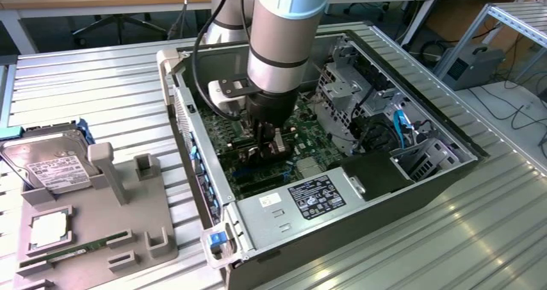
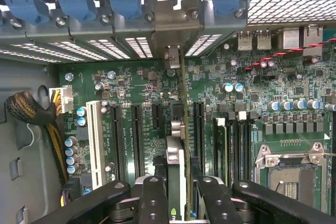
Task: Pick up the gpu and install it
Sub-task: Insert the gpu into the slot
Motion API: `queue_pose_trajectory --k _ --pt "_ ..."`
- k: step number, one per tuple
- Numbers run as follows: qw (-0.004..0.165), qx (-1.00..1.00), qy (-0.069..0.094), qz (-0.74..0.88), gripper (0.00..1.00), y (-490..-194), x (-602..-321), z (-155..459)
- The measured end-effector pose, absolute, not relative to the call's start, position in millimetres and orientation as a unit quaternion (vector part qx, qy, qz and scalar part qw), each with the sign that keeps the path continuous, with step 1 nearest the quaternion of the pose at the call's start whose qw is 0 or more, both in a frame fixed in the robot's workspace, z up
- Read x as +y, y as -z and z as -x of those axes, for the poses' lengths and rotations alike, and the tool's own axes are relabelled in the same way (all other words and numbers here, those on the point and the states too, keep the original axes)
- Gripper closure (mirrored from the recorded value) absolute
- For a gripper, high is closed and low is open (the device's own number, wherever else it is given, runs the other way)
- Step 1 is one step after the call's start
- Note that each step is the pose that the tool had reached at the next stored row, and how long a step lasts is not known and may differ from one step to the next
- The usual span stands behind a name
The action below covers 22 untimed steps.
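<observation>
While the arm reaches down inside the open grey computer case (image 1: 444, 175), its gripper (image 1: 271, 143) sits low over the green motherboard (image 1: 321, 136)

Wrist view: black fingers (image 2: 152, 200) clamp the thin dark gpu (image 2: 177, 177) edge-on between them, aligned with the slot beneath

gpu (image 2: 177, 166) edge-on in end effector (image 2: 177, 192) | over motherboard (image 2: 131, 93) | inside case (image 1: 427, 175)
</observation>
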<state>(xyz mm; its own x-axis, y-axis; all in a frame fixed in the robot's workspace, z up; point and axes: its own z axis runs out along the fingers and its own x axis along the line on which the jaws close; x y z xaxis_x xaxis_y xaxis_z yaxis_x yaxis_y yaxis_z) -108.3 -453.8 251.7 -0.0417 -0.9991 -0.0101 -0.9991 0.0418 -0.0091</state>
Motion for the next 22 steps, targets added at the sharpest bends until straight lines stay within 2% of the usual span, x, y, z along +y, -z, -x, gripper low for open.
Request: queue_pose_trajectory --k 22 --pt "0.008 0.715 0.001 0.7 0.73 -246.6 -453.9 112.5"
